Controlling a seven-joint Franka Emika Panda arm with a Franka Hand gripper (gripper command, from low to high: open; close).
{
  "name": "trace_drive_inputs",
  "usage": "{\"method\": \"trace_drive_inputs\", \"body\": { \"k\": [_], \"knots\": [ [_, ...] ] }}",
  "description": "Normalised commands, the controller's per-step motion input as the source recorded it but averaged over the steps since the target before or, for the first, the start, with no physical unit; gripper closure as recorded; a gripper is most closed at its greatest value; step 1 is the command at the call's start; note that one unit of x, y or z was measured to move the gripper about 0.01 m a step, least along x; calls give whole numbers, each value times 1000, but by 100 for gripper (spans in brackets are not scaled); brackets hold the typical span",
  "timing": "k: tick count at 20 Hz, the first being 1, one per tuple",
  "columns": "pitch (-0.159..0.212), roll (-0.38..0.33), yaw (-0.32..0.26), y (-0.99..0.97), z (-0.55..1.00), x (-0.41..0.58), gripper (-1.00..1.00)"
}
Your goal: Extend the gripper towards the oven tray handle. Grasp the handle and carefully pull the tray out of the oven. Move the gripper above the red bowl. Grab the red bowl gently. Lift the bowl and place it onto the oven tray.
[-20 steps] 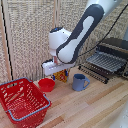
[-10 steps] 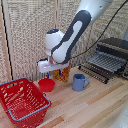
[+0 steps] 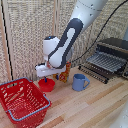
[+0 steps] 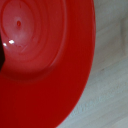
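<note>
Ext. wide; wrist close over red bowl [image 4: 45, 55].

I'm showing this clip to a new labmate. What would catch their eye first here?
Probably the white arm bent low over the red bowl, its gripper right at the bowl, which fills the wrist view. Next, the big red basket at the exterior view's left, and the oven with its tray out at the right.

Blue mug [image 3: 80, 81] between red bowl [image 3: 46, 85] and tray [image 3: 102, 62]; bare tabletop [image 3: 95, 107] in front.

Glossy smooth plastic red bowl [image 4: 40, 55] on pale matt wood-grain table [image 3: 95, 107].
</note>
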Motion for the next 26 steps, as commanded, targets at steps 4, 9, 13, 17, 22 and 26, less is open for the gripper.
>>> {"method": "trace_drive_inputs", "body": {
  "k": [4, 9, 13, 17, 22, 26],
  "knots": [
    [81, -11, -22, -16, -417, 1, -100],
    [36, 33, 13, -55, -312, 0, 100],
    [1, 3, 0, 0, -1, 0, 100],
    [0, 0, -2, 40, 0, 9, 100],
    [0, 0, -12, 88, 0, 1, 100],
    [0, 0, -49, 21, 0, 2, 100]
  ]
}}
